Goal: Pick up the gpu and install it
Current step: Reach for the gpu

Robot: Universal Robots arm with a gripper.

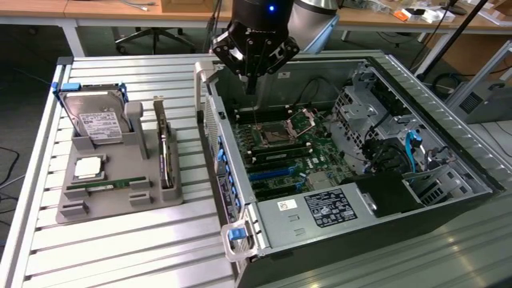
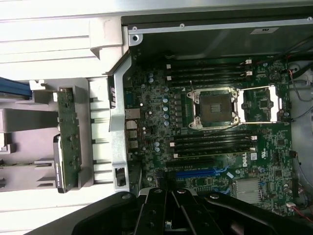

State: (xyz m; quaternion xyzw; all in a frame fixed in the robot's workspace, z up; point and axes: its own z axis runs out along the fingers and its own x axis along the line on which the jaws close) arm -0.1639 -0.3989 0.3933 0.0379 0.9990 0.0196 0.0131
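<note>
The gpu stands on edge in a slot of the grey holder, on the table at the exterior view's left. It is a thin dark board with a metal bracket end. In the wrist view, the gpu shows edge-on beside the case wall. My gripper hangs above the open computer case, over the far part of the motherboard. Its fingers are shut, nothing is held between them, and it is well apart from the gpu. My gripper also shows dark in the wrist view, over the blue slot.
The holder also carries a silver hard drive, a CPU and a green RAM stick. The case lies open with its grey rear panel between holder and motherboard. Drive cages and cables fill its right part.
</note>
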